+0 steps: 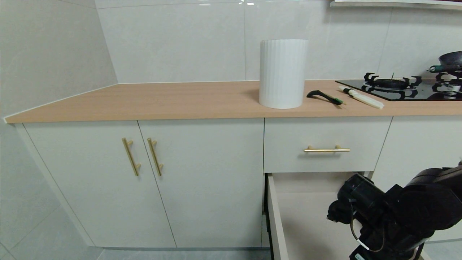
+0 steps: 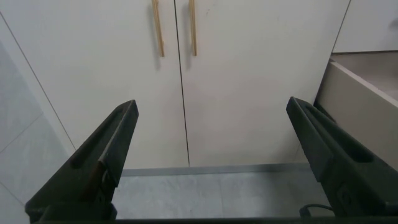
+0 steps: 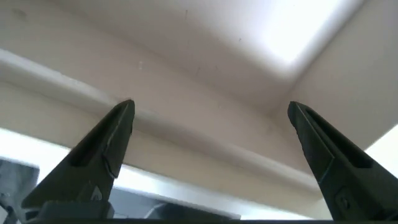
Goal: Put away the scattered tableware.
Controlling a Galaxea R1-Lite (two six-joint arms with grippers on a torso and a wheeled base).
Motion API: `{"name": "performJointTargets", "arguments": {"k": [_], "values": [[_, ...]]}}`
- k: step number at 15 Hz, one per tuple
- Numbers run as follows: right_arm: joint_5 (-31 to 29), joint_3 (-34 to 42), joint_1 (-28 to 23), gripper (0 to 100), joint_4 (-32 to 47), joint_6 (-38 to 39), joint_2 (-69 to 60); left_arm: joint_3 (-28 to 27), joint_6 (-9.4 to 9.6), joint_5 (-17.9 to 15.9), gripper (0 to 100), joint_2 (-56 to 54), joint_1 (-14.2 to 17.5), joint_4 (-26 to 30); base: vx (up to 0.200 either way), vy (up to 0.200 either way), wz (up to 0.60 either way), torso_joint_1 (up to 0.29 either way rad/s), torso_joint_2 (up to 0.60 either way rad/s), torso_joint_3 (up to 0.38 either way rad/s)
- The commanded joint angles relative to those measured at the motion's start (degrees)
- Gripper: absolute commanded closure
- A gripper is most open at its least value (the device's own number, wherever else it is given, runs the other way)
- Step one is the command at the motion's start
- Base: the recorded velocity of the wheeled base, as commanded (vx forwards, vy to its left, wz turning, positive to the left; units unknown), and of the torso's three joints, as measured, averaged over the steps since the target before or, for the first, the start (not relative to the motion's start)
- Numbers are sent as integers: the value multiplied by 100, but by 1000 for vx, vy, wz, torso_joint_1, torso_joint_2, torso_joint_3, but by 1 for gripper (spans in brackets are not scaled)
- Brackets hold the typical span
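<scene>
Wood-topped table (image 1: 180, 101) in the head view carries a white jar (image 1: 283, 74). Just beside the jar lie a black peeler (image 1: 325, 96) and a white knife (image 1: 361, 98), near the stove (image 1: 400, 88). Both utensils sit well above and beyond the right arm (image 1: 404, 213), which hangs low over the open drawer (image 1: 276, 216). A closed drawer (image 1: 326, 144) lies between arm and tabletop.

From the left wrist, the left gripper (image 2: 210, 106) is spread wide with nothing between its fingers. Straight ahead of it stand the cabinet doors (image 2: 249, 81) with their brass handles (image 2: 158, 28). The floor (image 2: 205, 186) lies below it, and the open drawer's wall is off to one side.

From the right wrist, the right gripper (image 3: 210, 104) is likewise spread wide and empty. It points into the open drawer's pale inside, close to a corner (image 3: 280, 68).
</scene>
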Motion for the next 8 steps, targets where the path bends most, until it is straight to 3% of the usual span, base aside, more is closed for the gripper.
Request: {"name": "performJointTargets", "arguments": {"k": [1, 4, 8], "values": [[-14, -181, 14, 0, -27, 87, -64, -8, -1, -2, 0, 2, 1, 0, 0, 0, 0, 0, 0, 0], [12, -506, 14, 0, -572, 1036, -134, 1, -1, -2, 0, 2, 1, 0, 0, 0, 0, 0, 0, 0], [328, -409, -241, 0, -1504, 1203, -495, 1, -1, -2, 0, 2, 1, 0, 0, 0, 0, 0, 0, 0]]}}
